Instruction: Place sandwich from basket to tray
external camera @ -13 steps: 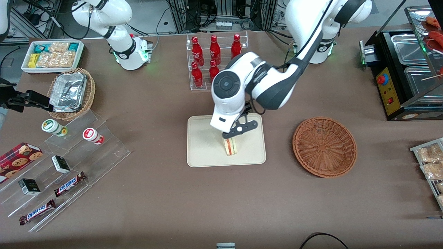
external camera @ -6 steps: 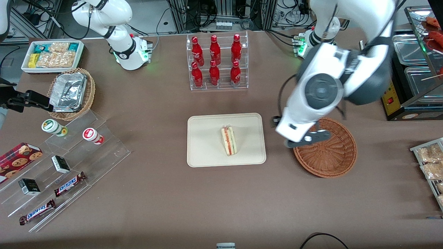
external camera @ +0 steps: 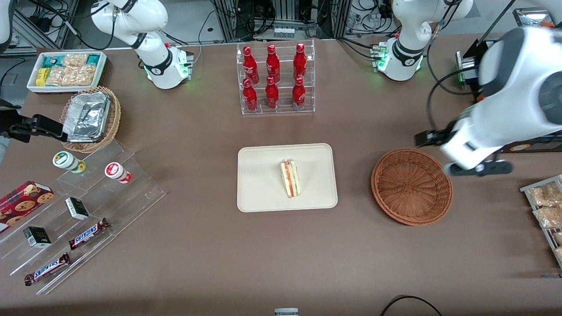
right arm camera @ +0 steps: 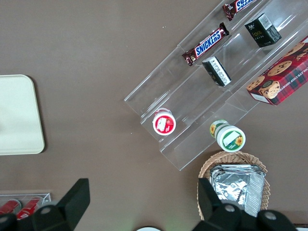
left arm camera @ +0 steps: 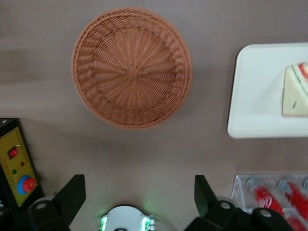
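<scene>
At the parked arm's end of the brown worktop, a white bin of snack packets sits farther from the front camera than a tan wicker basket of foil containers. Nearer the camera than those, a clear stepped display carries 2 small round tubs, small dark boxes, a red cookie box and 2 Snickers bars.

In the middle of the worktop, a clear rack holds 6 red bottles. Nearer the camera lies the tray, and the sandwich stands on it, roughly at its centre, with its striped filling edge facing up. The wrist view shows the sandwich resting on the tray with nothing touching it.

Toward the working arm's end, the basket sits on the worktop, well apart from the tray, holding nothing, as the wrist view of the basket also shows.

The gripper hangs above the worktop just beside the basket, toward the working arm's end. In the wrist view the gripper has its jaws spread wide apart, gripping nothing.
</scene>
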Robot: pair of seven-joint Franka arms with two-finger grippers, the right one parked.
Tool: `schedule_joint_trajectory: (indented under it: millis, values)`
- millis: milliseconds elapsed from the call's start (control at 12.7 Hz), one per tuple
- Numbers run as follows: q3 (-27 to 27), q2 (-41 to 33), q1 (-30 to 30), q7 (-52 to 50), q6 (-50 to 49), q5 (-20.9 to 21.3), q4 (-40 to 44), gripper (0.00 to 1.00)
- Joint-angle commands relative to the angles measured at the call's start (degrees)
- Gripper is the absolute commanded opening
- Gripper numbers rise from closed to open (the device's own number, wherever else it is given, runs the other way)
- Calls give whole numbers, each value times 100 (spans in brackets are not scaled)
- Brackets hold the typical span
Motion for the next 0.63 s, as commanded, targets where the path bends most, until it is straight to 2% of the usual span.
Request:
schedule_joint_trajectory:
  millis: [0, 316, 553]
  values:
    - [-55, -678, 403, 844, -414, -125, -438, 100]
    - [322, -828, 404, 1162, -970, -90, 98, 100]
    - [648, -1030, 334, 1251, -1015, -46, 73, 100]
